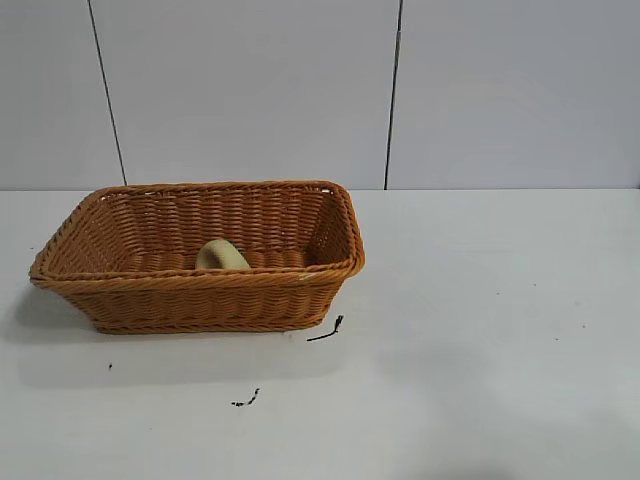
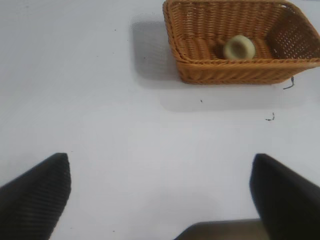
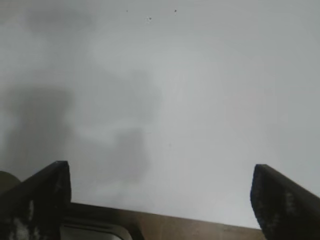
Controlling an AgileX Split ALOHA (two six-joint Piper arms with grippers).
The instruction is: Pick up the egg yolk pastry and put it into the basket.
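The pale yellow-green egg yolk pastry [image 1: 221, 255] lies inside the orange-brown wicker basket [image 1: 150, 300], near its front wall. Both show in the left wrist view, the pastry [image 2: 239, 47] on the floor of the basket [image 2: 225, 70]. My left gripper [image 2: 160, 170] is open and empty, well back from the basket over bare white table. My right gripper [image 3: 161, 175] is open and empty over bare table, with neither basket nor pastry in its view. Neither arm shows in the exterior view.
The white table [image 1: 480, 330] carries two small black scraps, one [image 1: 327, 331] by the basket's front right corner and one [image 1: 246, 399] nearer the front. A grey panelled wall stands behind the table.
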